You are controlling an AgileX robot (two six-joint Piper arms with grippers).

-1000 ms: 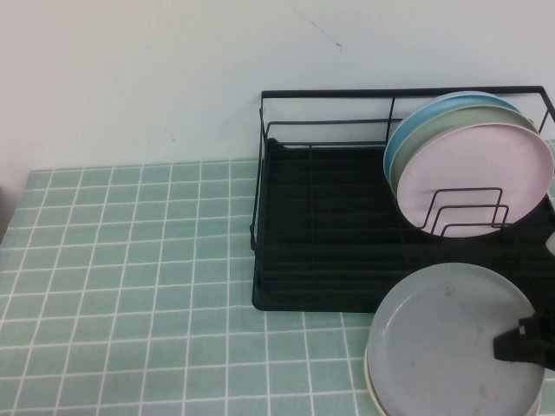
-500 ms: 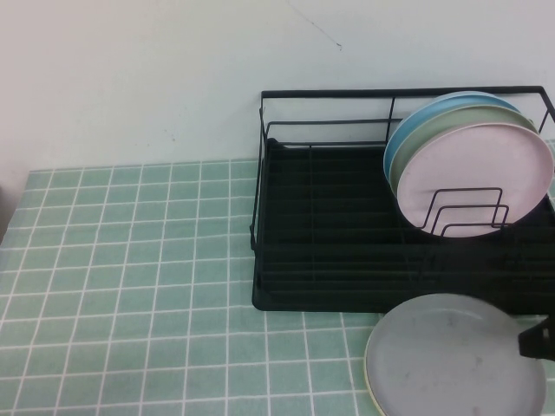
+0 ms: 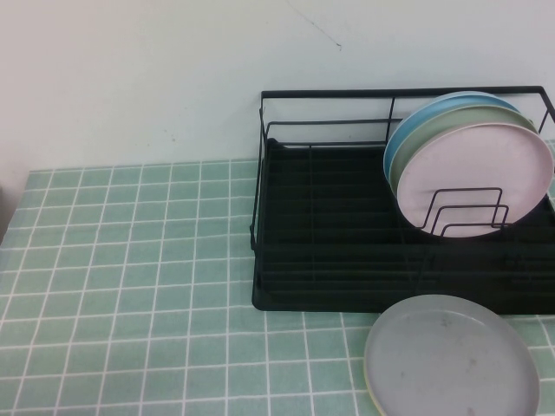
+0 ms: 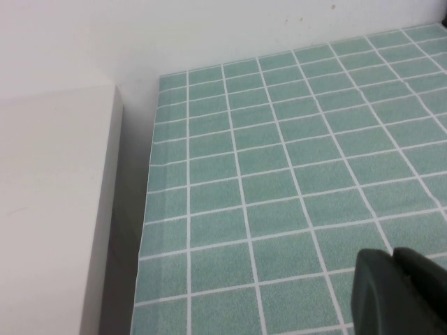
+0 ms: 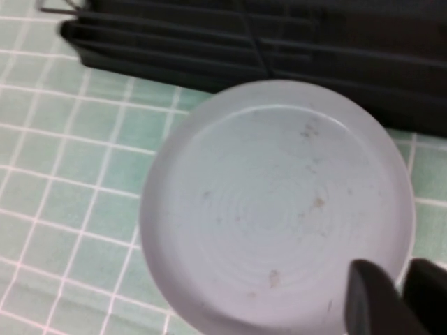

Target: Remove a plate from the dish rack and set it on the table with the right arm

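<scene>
- Right claw (image 5: 399, 280): above the near-right edge of the plate (image 5: 279, 202), out of frame in the high view. Apart or together: cannot tell. Nothing seen clamped.
- Plate: directly below and ahead of the right claw, lying flat and face up, round, so no long axis to line up with. Clear of the dish rack (image 3: 329, 260), just in front of its front edge.
- Under the plate's edge farthest from the right claw: a cream rim (image 3: 371, 388), probably another plate beneath; direct contact with the worktop (image 3: 130, 260) not confirmed.
- Beyond the plate from the right claw: the dish rack, with pink, green and blue plates standing upright at its right end.
- Left claw (image 4: 392, 293): together, empty, high over bare worktop tiles, well apart from plate and rack. Far from the plate; right claw much the nearer.
- Judgement: placement looks done; already lifted clear of the rim; keep moving away.
</scene>
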